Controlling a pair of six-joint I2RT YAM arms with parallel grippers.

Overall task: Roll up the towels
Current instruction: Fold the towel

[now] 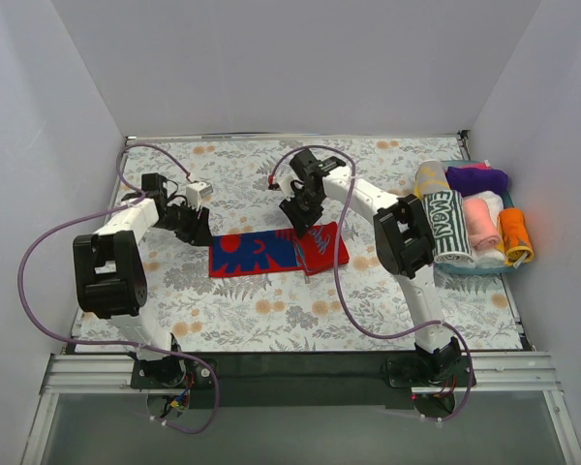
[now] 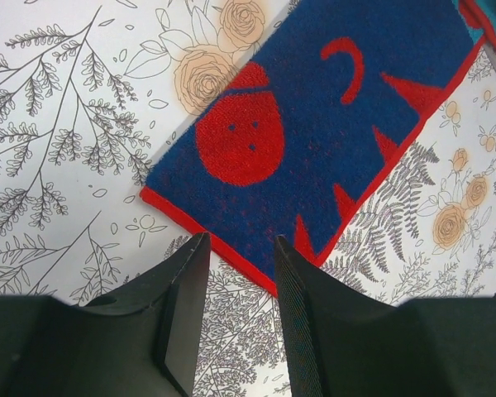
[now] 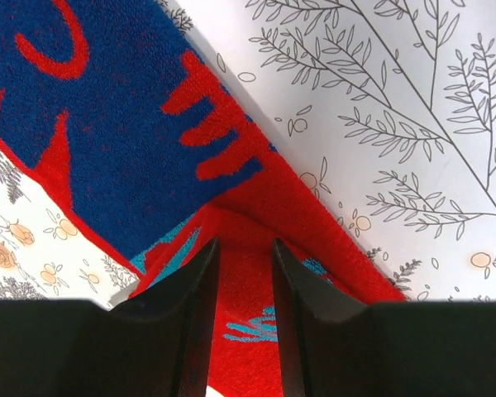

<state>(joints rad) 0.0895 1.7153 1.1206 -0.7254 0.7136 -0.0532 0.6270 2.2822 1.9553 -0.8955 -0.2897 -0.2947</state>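
Holding left jaws slightly parted, empty, just off the towel point(image 2: 314, 124) corner. Hanging right jaws narrowly apart over its folded red end, grip impossible to tell. Lying flat mid-surface point(image 1: 271, 320), blue and red. Keeping rolls point(image 1: 470, 221) bunched far right.

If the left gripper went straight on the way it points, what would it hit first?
Probably the red hem of the blue and red towel, just ahead of the left gripper's open fingers; depth is unclear, so the floral table covering might come first.
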